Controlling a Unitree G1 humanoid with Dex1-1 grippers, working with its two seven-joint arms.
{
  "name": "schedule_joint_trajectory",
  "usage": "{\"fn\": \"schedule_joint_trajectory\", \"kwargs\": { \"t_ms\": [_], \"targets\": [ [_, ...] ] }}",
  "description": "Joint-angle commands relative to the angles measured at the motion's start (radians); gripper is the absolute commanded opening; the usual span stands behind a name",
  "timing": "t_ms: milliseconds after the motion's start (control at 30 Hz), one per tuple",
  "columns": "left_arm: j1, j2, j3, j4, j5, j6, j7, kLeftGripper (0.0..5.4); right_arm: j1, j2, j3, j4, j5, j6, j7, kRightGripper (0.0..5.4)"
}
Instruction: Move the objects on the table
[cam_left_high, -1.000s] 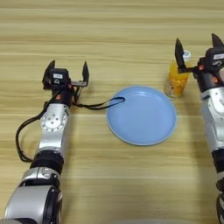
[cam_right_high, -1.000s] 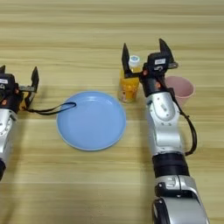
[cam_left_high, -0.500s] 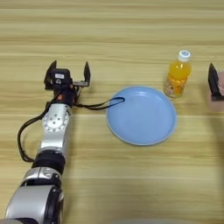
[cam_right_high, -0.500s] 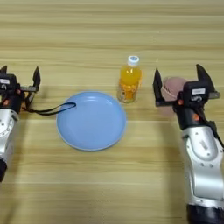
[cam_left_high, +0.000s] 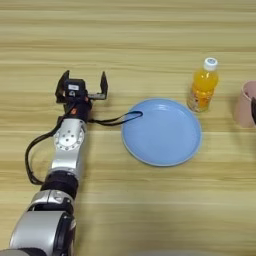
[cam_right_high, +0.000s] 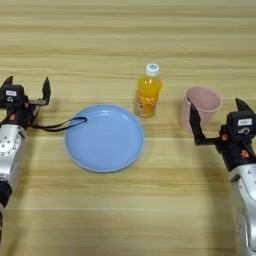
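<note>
1. My right claw (cam_right_high: 217, 125) has pulled back from the small orange-juice bottle with white cap (cam_right_high: 148, 91) and now hangs spread just near-right of the pink plastic cup (cam_right_high: 200, 107); I judge it is drawing back, away from the cup.
2. The bottle stands upright on the light-wood counter (cam_right_high: 125, 30), untouched.
3. My left claw (cam_left_high: 82, 86) sits spread at the left, with a black strap (cam_left_high: 117, 119) trailing from under it to the plate.
4. The round blue plate (cam_right_high: 105, 137) is empty; what the cup holds, I cannot tell.

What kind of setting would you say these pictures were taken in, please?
Probably a robot test bench rather than a home: a bare wooden table with only a few props laid out, a juice bottle, a pink cup and a blue plate, with both grippers, left and right, open above it.
</note>
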Motion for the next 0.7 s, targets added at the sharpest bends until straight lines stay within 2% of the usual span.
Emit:
{"fn": "schedule_joint_trajectory", "kwargs": {
  "t_ms": [33, 233, 400, 700],
  "targets": [
    [-0.022, -0.012, -0.013, 0.015, 0.023, -0.010, 0.016, 5.40, -0.002, -0.025, 0.002, 0.075, -0.007, 0.003, 0.031, 5.37],
    [-0.023, -0.015, -0.018, 0.016, 0.026, -0.012, 0.025, 5.40, 0.004, -0.048, 0.046, 0.136, -0.040, 0.004, 0.076, 5.37],
    [-0.023, -0.014, -0.018, 0.016, 0.026, -0.013, 0.026, 5.40, -0.002, -0.045, 0.059, 0.163, -0.050, 0.002, 0.086, 5.37],
    [-0.022, -0.011, -0.016, 0.016, 0.023, -0.013, 0.021, 5.40, -0.058, -0.029, 0.083, 0.245, -0.060, -0.033, 0.086, 5.37]
  ]
}}
